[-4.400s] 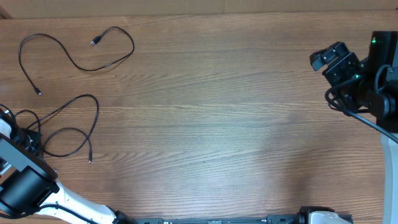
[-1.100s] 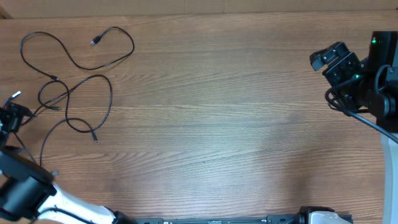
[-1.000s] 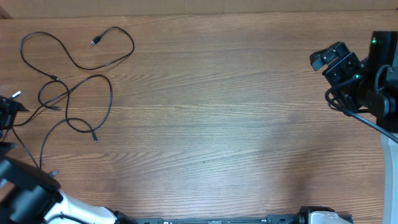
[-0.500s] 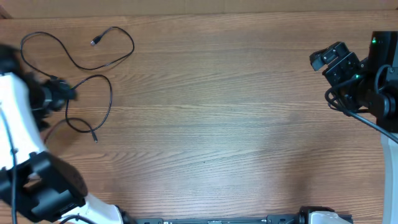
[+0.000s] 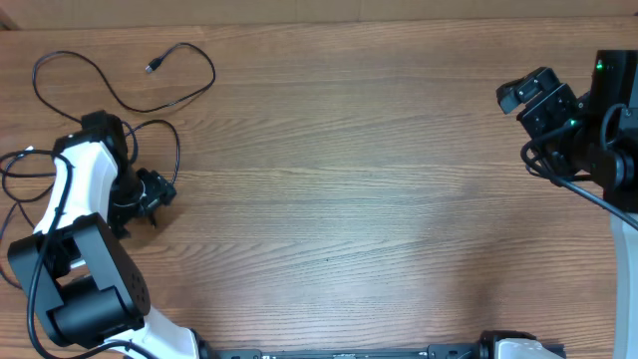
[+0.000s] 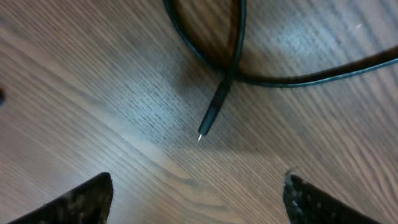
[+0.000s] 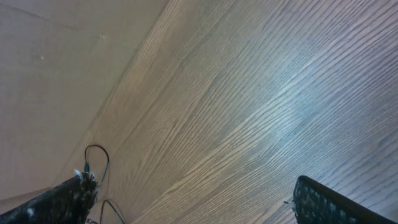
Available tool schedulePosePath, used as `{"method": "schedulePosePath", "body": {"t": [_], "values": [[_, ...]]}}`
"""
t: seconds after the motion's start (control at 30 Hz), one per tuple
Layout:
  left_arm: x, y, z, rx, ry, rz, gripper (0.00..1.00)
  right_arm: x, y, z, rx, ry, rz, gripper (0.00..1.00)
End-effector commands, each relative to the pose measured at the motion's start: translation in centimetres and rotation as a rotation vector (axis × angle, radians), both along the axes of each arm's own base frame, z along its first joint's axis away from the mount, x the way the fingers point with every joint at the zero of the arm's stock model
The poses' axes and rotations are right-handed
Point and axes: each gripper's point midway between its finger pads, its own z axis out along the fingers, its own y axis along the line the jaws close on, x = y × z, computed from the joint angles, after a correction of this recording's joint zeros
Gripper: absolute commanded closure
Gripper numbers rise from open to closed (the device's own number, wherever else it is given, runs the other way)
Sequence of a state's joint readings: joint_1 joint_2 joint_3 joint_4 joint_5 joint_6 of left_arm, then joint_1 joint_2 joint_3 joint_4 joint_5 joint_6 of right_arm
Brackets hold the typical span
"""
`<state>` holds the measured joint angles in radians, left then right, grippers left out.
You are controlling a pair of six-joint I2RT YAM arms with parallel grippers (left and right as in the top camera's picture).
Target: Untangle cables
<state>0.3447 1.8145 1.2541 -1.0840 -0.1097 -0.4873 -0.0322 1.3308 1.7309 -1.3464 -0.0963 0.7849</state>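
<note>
Since half a second before, the left arm had swung in from the table's (image 5: 359,189) left edge. The left gripper (image 5: 152,189) hung over the cables (image 5: 213,75) at the far left, fingers spread wide above a plug tip (image 6: 208,121) lying on the wood. The right gripper (image 5: 520,95) sat well apart, likewise spread and empty.

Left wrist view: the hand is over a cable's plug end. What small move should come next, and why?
Probably ease the left hand forward and down onto the plug end, then close. The hand is wide open, the plug lies free on the table just ahead of its fingers, and that cable crosses another just beyond.
</note>
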Motion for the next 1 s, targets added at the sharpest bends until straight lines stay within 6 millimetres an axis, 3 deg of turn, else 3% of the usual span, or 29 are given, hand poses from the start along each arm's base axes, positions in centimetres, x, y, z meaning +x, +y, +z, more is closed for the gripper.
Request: {"method": "schedulePosePath", "body": {"t": [0.0,0.07,0.2,0.3,0.4,0.5,0.57,0.73,0.83,0.97], "values": [[0.1,0.3,-1.6,0.018,-0.023,-0.046,0.22,0.0,-0.3,0.3,-0.011,-0.013,-0.005,0.0],[0.7,0.5,-2.1,0.03,-0.054,-0.049,0.27,0.0,-0.3,0.3,-0.011,-0.013,-0.005,0.0],[1.3,0.8,-3.2,0.048,-0.097,-0.052,0.2,0.0,-0.3,0.3,-0.011,-0.013,-0.005,0.0],[1.3,0.6,-4.2,0.046,-0.116,-0.051,0.22,0.0,-0.3,0.3,-0.011,-0.013,-0.005,0.0],[1.1,0.5,-5.1,0.045,-0.13,-0.051,0.38,0.0,-0.3,0.3,-0.011,-0.013,-0.005,0.0],[1.0,0.6,-5.3,0.052,-0.124,-0.059,0.39,0.0,-0.3,0.3,-0.011,-0.013,-0.005,0.0],[0.9,0.8,-5.2,0.063,-0.118,-0.058,0.45,0.0,-0.3,0.3,-0.011,-0.013,-0.005,0.0],[0.3,1.5,-5.1,0.105,-0.092,-0.058,0.8,0.0,-0.3,0.3,-0.011,-0.013,-0.005,0.0],[-0.3,2.2,-5.0,0.148,-0.059,-0.059,0.95,0.0,-0.3,0.3,-0.011,-0.013,-0.005,0.0],[-1.7,3.4,-4.4,0.226,0.014,-0.06,0.95,0.0,-0.3,0.3,-0.011,-0.013,-0.005,0.0]]}}
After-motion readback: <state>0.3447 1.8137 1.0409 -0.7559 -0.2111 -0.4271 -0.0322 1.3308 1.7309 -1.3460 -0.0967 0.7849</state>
